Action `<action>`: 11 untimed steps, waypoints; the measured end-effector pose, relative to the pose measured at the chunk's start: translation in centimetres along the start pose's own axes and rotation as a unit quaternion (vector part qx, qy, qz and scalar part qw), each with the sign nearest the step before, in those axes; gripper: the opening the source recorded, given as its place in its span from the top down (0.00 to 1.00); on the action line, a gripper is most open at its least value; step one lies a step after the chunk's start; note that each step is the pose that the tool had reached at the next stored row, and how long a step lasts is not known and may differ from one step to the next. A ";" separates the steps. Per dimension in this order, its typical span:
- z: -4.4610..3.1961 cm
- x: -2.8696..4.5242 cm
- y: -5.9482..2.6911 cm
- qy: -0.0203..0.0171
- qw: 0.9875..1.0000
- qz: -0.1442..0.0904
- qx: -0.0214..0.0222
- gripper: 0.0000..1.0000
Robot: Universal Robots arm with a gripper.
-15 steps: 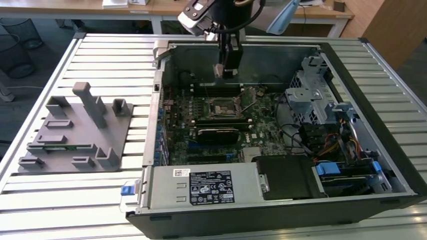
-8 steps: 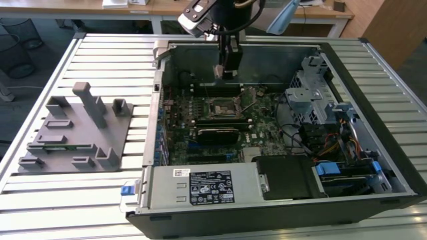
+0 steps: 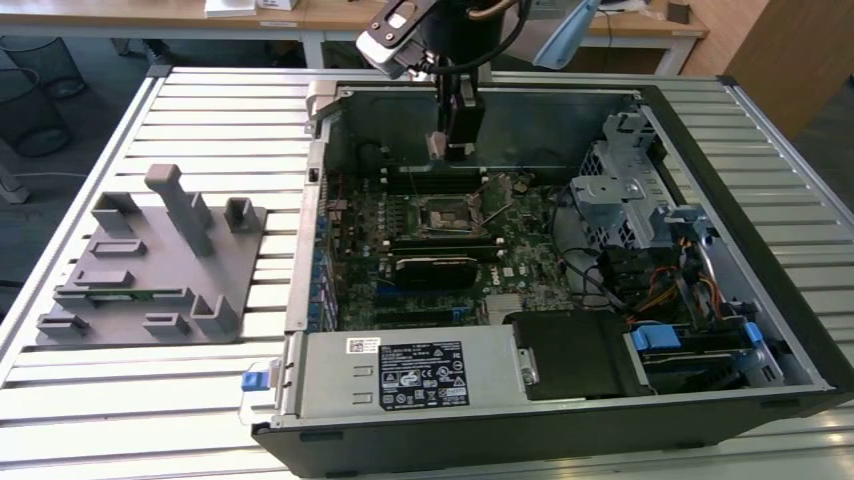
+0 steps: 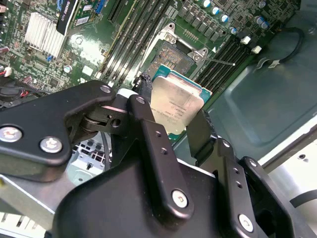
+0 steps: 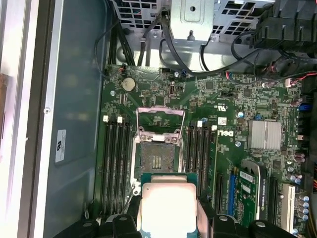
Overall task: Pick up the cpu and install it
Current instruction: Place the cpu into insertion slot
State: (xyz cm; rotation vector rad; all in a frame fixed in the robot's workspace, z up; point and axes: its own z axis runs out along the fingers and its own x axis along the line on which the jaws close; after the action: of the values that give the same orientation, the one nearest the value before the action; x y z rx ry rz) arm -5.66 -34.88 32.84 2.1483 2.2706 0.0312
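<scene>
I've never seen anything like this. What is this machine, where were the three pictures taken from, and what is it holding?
It is a robot arm with a two-fingered gripper at its end. The exterior view looks from off the arm at a slatted table. An open computer case lies on it, its green motherboard exposed. A grey holder block stands beside the case, on the exterior view's left. Both wrist views come from cameras riding on the arm, looking into the case. The gripper is shut on the cpu, a small square chip with a silvery top, held above the board. The socket stands open, with no chip in it.
</scene>
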 end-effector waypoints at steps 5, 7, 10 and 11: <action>0.15 0.00 0.00 0.000 1.000 0.000 0.000 0.47; 0.23 0.00 -0.01 0.000 1.000 0.000 0.000 0.47; 0.32 0.00 -0.01 0.000 1.000 0.000 0.000 0.47; 0.34 0.00 -0.01 0.000 1.000 0.000 0.000 0.47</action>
State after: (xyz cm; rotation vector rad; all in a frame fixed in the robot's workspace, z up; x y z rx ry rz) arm -5.66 -34.88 32.50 2.1483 2.2706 0.0310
